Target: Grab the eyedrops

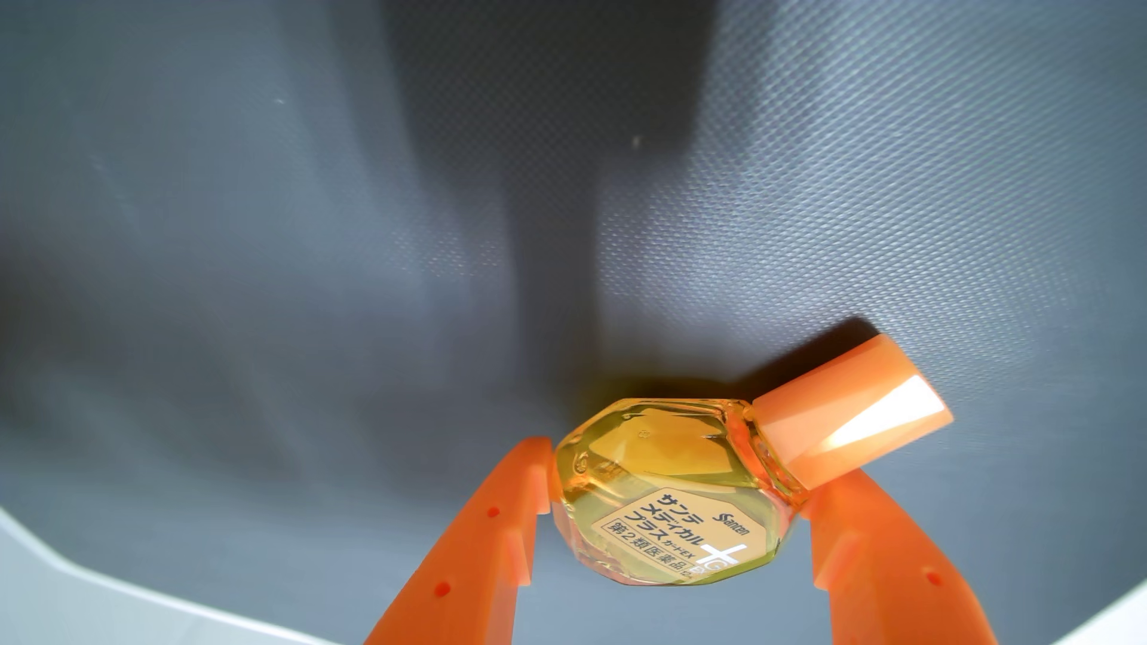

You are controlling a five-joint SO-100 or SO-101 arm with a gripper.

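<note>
Orange plastic pincer (679, 490) fingers are sitting either side of the faceted clear eyedrop bottle of yellow liquid (667, 490), spread, the left tip touching it; whether the right is pressing I cannot tell. I am seeing the bottle lying flat, its long axis running up-right toward its orange cap (850, 412). The dark textured worktop mat (310, 248) is lying bare around it, so I am judging room ample.

Eyedrops bottle (676, 496) lying on mat (248, 248), between gripper (683, 477) fingers, cap (853, 409) pointing upper right
</note>
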